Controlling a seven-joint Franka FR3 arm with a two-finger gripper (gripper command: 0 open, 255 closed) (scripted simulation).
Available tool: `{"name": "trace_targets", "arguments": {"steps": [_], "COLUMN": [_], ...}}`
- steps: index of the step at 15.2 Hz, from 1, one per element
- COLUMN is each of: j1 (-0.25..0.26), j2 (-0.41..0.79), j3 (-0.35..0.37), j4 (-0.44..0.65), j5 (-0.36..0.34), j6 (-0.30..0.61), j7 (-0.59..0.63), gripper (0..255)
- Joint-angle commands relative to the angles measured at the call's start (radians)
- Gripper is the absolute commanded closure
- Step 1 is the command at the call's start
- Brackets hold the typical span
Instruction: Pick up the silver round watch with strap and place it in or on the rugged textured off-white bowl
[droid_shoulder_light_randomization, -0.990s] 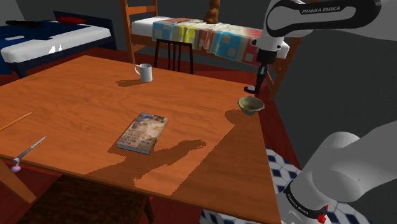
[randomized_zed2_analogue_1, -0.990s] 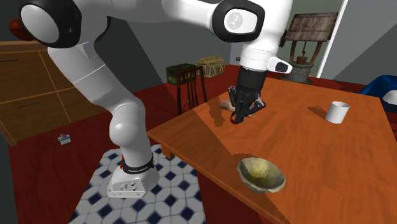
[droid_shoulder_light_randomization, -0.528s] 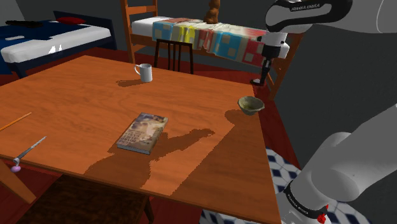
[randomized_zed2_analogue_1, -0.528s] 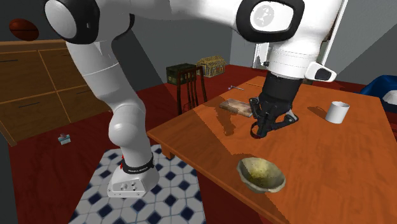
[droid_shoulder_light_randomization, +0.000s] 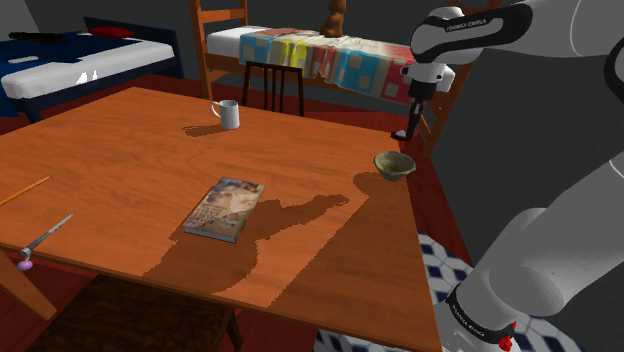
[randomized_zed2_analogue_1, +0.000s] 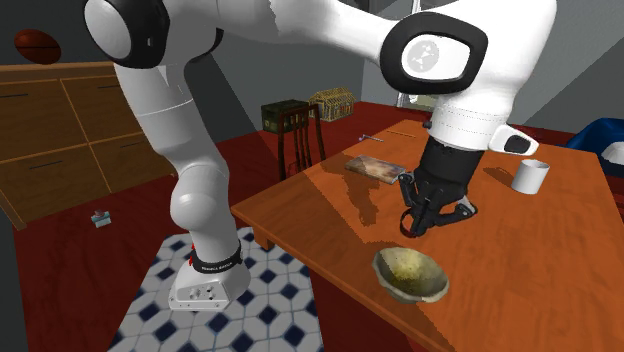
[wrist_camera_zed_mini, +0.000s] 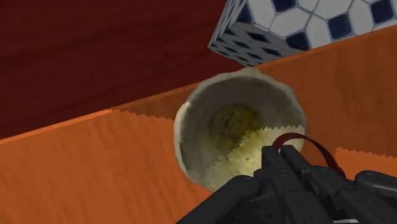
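The rough off-white bowl stands near the corner of the wooden table, close to its edge. My gripper hangs a little above the bowl, just off its rim, shut on the watch. In the wrist view the bowl lies straight under the gripper, its yellowish inside showing. A thin dark red strap loop of the watch curls out past the black fingers; the watch face is hidden between them.
A book lies mid-table, with a white mug at the far side. A pencil and a thin tool with a pink end lie at the shoulder view's left. Beyond the table edge by the bowl is blue-white tiled floor.
The gripper has travelled with the watch from over the book side of the table to just above the bowl, and has dropped slightly lower in the last half second.
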Motion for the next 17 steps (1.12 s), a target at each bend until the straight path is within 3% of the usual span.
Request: {"name": "trace_targets", "arguments": {"steps": [1,9,17], "j1": [-0.001,-0.003,-0.003], "j2": [0.002,0.032,0.032], "j3": [-0.001,-0.013,-0.013], "j4": [-0.025,-0.116,-0.115], "j5": [0.000,0.009,0.009], "j6": [0.028,0.145,0.145], "j7": [0.001,-0.008,-0.008], "gripper": [255,255,255]}}
